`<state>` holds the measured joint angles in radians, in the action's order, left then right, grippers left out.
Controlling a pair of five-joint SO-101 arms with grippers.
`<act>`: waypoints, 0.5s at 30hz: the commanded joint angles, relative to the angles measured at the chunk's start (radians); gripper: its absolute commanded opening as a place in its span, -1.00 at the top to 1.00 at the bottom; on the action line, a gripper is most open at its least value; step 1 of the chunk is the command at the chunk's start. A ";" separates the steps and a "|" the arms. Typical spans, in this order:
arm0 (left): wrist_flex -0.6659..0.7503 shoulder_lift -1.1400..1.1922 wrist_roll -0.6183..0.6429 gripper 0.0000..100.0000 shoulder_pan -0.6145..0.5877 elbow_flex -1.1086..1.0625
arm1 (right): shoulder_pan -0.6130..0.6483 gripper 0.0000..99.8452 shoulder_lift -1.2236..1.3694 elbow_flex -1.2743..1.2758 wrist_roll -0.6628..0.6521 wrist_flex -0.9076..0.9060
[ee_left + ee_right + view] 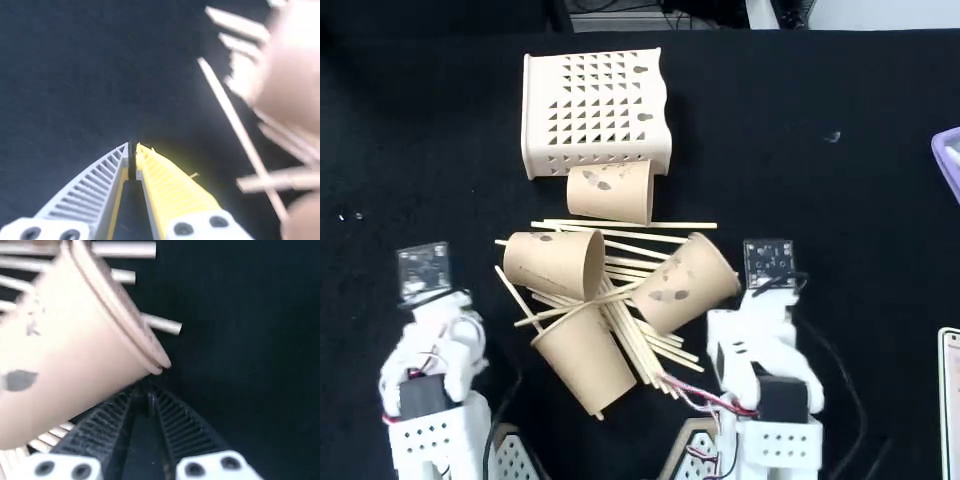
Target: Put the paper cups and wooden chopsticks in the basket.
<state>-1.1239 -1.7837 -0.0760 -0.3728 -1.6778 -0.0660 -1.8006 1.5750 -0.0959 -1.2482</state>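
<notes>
While both pairs of fingers are pressed together on nothing, the left gripper point(132, 149) and right gripper point(147, 396) are at the left and right sides of the pile. Three cups point(582, 360) lie on their sides over crossed chopsticks point(640, 340), whose long axes fan from sideways to diagonal. Cups are judged light and crushable, best taken at the rim; sticks are judged stiff, thin and slippery. A fourth cup point(610, 190) lies sideways just before the basket point(595, 100).

Black tabletop point(840, 80) (cables point(620, 15) behind), perhaps pale wall point(890, 12)
</notes>
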 commanded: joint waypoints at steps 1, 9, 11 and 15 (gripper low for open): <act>0.152 -0.005 -0.195 0.94 -0.151 0.039 | -0.020 0.98 -0.067 -0.150 -0.058 0.009; 0.278 -0.005 -0.324 0.94 -0.216 0.147 | -0.012 0.51 -0.067 -0.335 -0.055 0.032; 0.276 0.003 -0.296 0.89 -0.214 0.225 | -0.015 0.50 -0.054 -0.361 -0.055 0.080; 0.275 0.008 -0.166 0.62 -0.205 0.331 | -0.014 0.67 0.002 -0.263 -0.055 0.183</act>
<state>-0.8692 -1.7822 -0.3613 -0.5769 -1.4937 -0.0721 -1.8006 1.2758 -0.1465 -1.1393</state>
